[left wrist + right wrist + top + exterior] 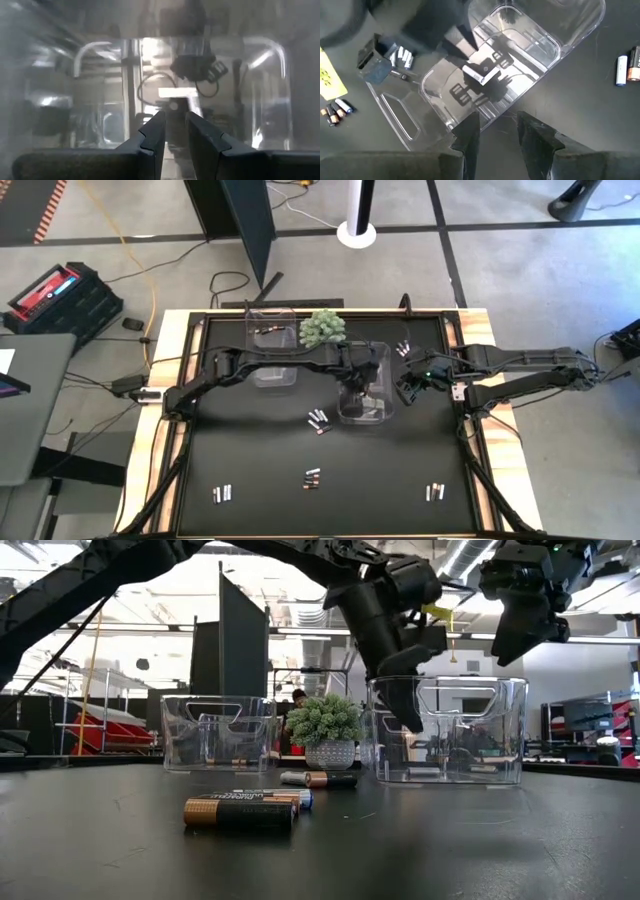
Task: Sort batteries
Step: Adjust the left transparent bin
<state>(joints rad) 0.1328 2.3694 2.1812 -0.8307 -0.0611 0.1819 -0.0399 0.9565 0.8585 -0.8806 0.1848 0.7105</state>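
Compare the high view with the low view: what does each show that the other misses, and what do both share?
Only the high view shows three battery groups along the table's near edge, e.g., and some by the far right corner. Only the low view shows the battery labels up close and the room behind. Both show the two clear bins, the green plant, the left gripper reaching into a bin and the right gripper hovering above.

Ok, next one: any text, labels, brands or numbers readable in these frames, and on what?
Nothing reads legibly.
Batteries nearest the low camera: printing along the dark body, too blurred to read.
Yellow tag in the right wrist view: dark marks, too small to read.
Clear bin and the second clear bin: no label seen.
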